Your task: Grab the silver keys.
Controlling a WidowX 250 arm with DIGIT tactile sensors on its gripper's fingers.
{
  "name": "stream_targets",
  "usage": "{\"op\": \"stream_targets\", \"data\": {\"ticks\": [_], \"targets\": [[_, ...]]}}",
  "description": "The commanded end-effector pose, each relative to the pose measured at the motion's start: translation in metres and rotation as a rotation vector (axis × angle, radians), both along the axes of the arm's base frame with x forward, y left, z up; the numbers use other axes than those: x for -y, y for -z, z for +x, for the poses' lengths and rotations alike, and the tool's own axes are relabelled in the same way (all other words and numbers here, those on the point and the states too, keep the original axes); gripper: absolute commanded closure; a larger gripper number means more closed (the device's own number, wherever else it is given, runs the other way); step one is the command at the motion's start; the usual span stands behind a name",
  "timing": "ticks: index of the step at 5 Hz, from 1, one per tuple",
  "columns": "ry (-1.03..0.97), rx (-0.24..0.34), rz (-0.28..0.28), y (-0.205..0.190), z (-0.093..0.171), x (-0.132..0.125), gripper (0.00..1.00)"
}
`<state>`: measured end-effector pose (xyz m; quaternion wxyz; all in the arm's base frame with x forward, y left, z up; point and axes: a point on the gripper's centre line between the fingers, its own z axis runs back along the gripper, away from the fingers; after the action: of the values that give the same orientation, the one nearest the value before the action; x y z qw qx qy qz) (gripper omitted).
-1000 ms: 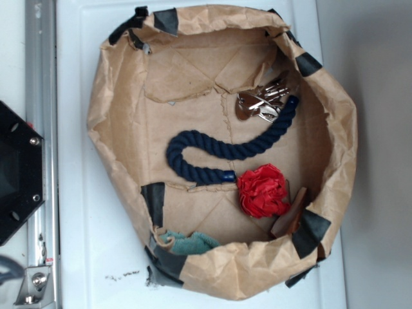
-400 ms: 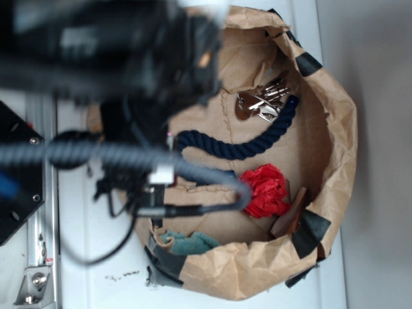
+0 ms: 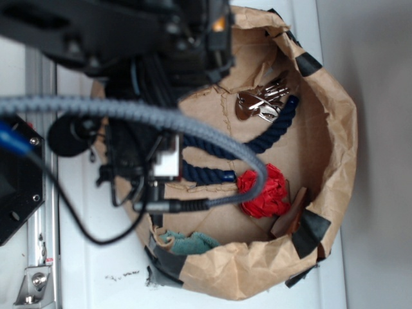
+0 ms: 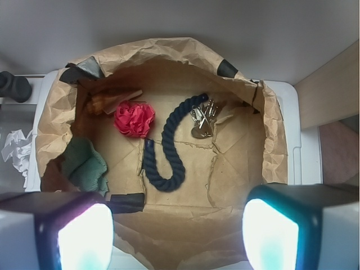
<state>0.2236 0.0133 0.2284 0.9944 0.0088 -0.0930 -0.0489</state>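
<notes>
Fingers (image 4: pixel 177 228) spread wide, empty, above the paper-lined bin (image 4: pixel 275 146).
One silver keys (image 4: pixel 201 119) bunch on the bin floor, touching one navy rope (image 4: pixel 169 146); one red fabric flower (image 4: pixel 134 119) by the rope's other end and one green cloth (image 4: pixel 85 164) well apart.

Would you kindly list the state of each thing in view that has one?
gripper: open, above the near rim, holding nothing
keys: lying loose on the floor of the bag, ungrasped, beside the rope's end
rope: lying in a curve, ungrasped
flower: resting by the far wall
green cloth: crumpled against the side wall
paper bag: open, rim rolled down
</notes>
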Motion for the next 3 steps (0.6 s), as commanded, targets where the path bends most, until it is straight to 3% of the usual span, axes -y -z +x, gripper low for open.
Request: {"op": "stream_targets", "data": {"ticks": [1,2,3], "targets": [[0.340,-0.057,-0.002,0.070,0.053,-0.007,0.00],[0.430,-0.065,-0.001,0.090,0.054,-0.009,0.00],[0.547,-0.003,-0.035,0.112,0.055,-0.008,0.00]]}}
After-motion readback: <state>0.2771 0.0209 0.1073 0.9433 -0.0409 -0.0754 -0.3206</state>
